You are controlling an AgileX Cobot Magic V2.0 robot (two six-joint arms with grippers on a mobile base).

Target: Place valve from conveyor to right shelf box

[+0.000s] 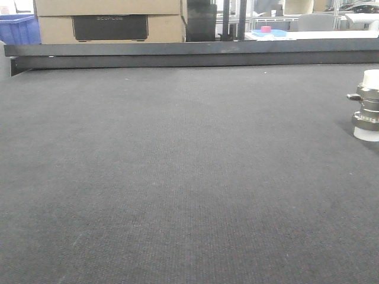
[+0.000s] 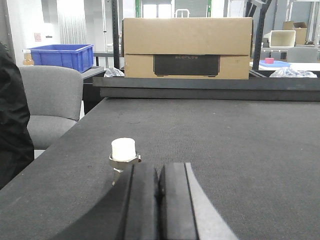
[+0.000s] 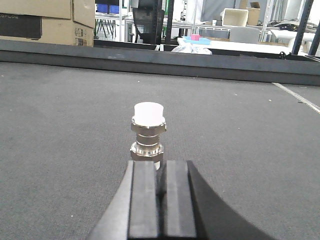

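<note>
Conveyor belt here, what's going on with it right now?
Nothing has been picked up yet. A valve stands upright on the conveyor, white cap on top, just ahead of the right gripper, which is shut and empty. The left wrist view also shows a capped valve just beyond the left gripper and slightly to its left. That gripper is shut and empty too.

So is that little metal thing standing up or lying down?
Standing up. The valve rests on its bottom white cap on the conveyor, with its other white cap pointing straight up.
</note>
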